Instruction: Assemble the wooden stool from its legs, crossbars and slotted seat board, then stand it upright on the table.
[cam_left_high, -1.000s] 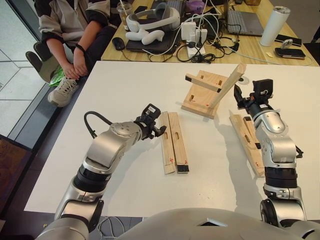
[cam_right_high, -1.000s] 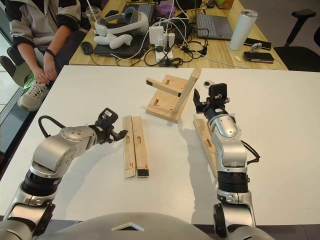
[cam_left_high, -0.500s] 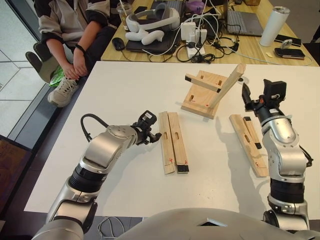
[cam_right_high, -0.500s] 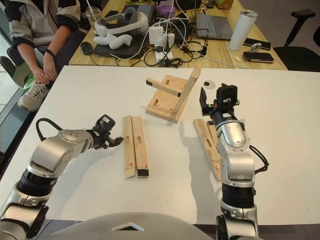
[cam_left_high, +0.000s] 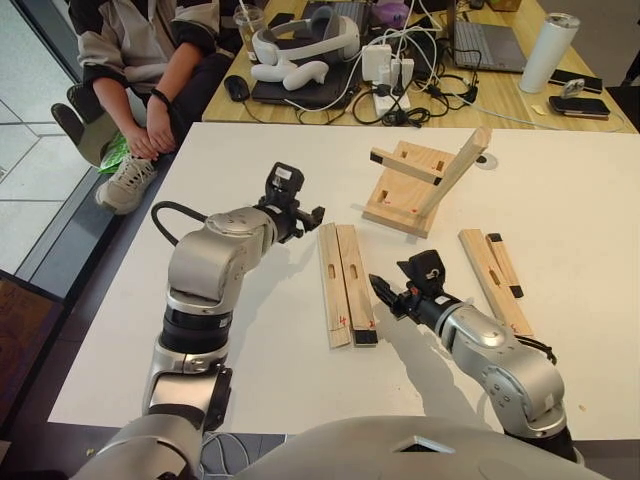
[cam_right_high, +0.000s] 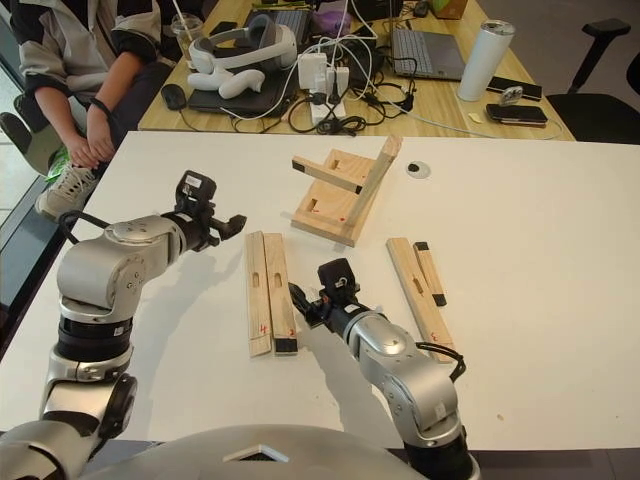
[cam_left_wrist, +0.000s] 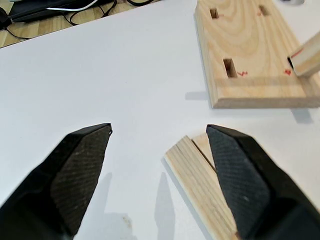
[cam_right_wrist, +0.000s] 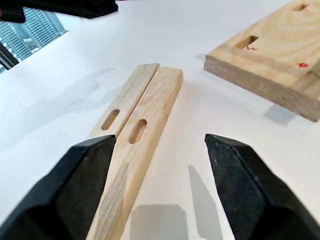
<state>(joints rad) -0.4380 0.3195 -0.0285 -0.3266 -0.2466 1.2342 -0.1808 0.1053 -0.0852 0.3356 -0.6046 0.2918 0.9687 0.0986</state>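
Using the leg pair (cam_left_high: 345, 283) as the reference, since both arms are crowding it. It's two slotted legs lying flat and touching side by side on the surface (cam_left_high: 260, 350), slots facing up; nothing's holding them.

Left end effector (cam_left_wrist: 159, 131) hovers just off the pair's far end, on the left side; jaws wide apart, nothing between them; the wrist view looks over that far end toward the board. Right end effector (cam_right_wrist: 160, 137) sits just beside the pair's near end on the right side, low to the surface, also spread and empty, aimed along the legs; I'd guess it's lining up to grab one of them.

The board (cam_left_high: 400, 200) lies flat beyond the pair's far end, a bit to the right. One upright leg (cam_left_high: 458, 165) is already plugged in and leans, with a crossbar (cam_left_high: 405, 166) sticking out of it over the board; the other slots look open. Two more pieces (cam_left_high: 492, 275) lie well to the right of the pair.

So it's partly built; my read is the next leg comes off this pair.
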